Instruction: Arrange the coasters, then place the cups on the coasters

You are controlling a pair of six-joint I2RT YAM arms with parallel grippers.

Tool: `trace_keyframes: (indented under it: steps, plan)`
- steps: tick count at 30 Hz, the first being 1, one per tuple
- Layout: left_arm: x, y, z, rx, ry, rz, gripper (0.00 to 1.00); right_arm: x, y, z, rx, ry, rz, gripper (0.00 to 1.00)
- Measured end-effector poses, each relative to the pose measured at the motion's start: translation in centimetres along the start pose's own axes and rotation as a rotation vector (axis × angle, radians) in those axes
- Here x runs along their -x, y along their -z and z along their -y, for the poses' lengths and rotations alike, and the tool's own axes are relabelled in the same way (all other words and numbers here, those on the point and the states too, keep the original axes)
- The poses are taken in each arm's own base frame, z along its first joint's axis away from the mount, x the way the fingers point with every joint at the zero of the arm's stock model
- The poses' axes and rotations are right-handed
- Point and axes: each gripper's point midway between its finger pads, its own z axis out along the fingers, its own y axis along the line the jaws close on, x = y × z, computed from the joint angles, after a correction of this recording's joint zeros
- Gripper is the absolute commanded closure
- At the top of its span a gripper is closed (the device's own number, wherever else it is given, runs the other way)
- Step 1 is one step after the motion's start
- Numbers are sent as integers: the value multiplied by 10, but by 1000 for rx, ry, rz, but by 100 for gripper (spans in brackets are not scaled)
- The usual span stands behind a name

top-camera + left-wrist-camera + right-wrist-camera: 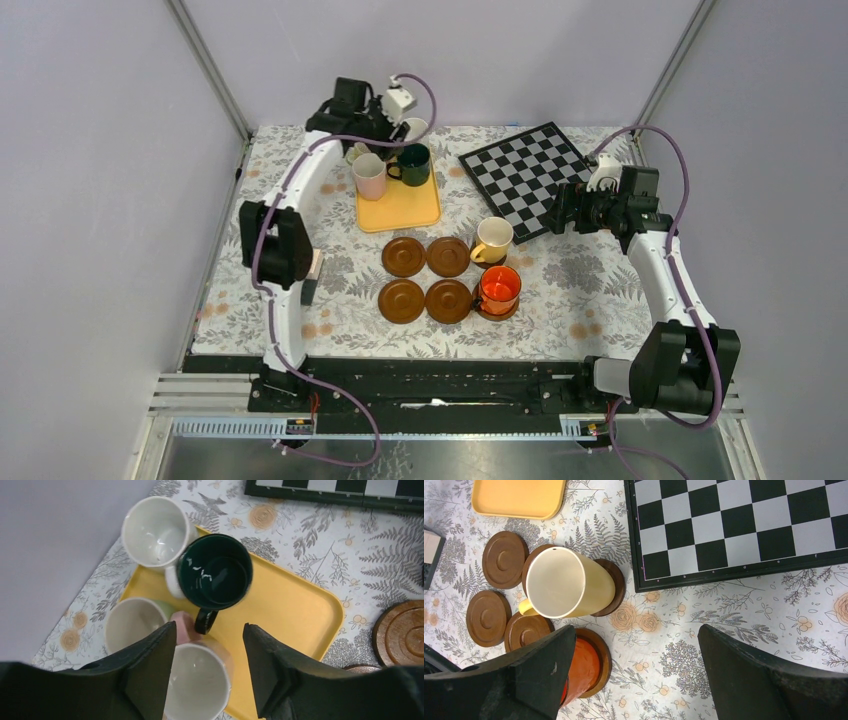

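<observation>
Dark green cup on yellow tray [290, 615] was near left gripper [209, 630], jaws apart above it, contact unclear, right gripper [636, 630] gaped empty.

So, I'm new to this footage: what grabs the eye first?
The black-and-white chessboard at the far right stands out. Centre-table, brown coasters form a grid, yellow cup and orange cup on its right pair. The left gripper hovers over cups clustered at the yellow tray.
</observation>
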Motion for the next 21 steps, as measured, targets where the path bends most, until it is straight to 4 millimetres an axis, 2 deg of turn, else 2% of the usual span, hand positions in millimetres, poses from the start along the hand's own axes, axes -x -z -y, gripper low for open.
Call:
trace_keyframes:
  steps: [3, 9, 21]
  plan:
    - [-3, -17, 18, -3, -65, -47, 45, -2, 0, 0, 0, -2, -4, 0]
    - [-25, -43, 32, 44, -164, -173, 49, -3, -1, 0, 0, -1, -6, 0]
    - [-55, -56, 22, 128, -243, -309, 49, -3, -1, 1, -1, -1, -6, 0]
